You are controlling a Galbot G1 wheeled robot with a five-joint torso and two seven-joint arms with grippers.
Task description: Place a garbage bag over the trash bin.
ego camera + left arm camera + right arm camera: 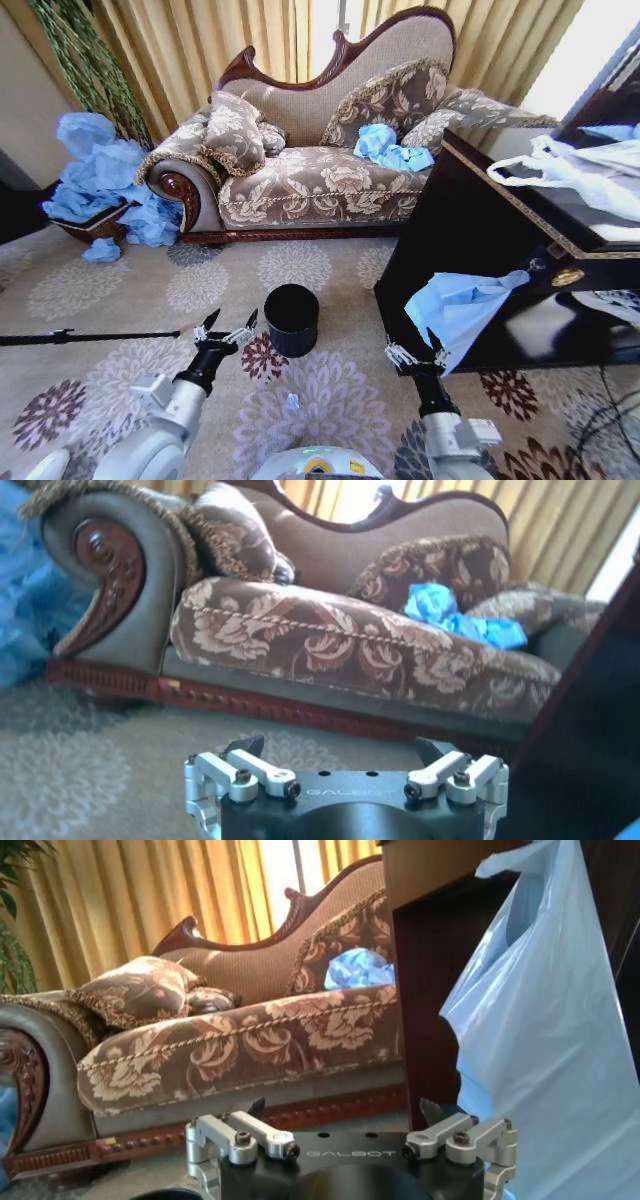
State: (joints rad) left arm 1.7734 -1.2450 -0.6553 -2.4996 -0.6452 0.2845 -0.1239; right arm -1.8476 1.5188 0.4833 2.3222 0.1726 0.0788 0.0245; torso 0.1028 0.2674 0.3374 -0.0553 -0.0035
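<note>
At the far left a heap of blue bags (100,180) is piled by the sofa (300,170), well apart from the work. The left gripper (226,329) is held well above the carpet (120,290), just left of the trash bin (291,319), with its fingers spread apart and nothing between them. The bin stands upright and unlined on the carpet, between the two arms. Further right, the right gripper (416,357) is raised beside the dark cabinet (470,230), its fingers likewise apart; the garbage bag (455,305) hangs just above and beside it, draped off the cabinet's edge, and is not clamped as far as can be judged. The step in hand is judged to be the left gripper's reach for the bin; for the bag, a hold near the free hem would be best, so that the mouth can be spread over the rim.
</note>
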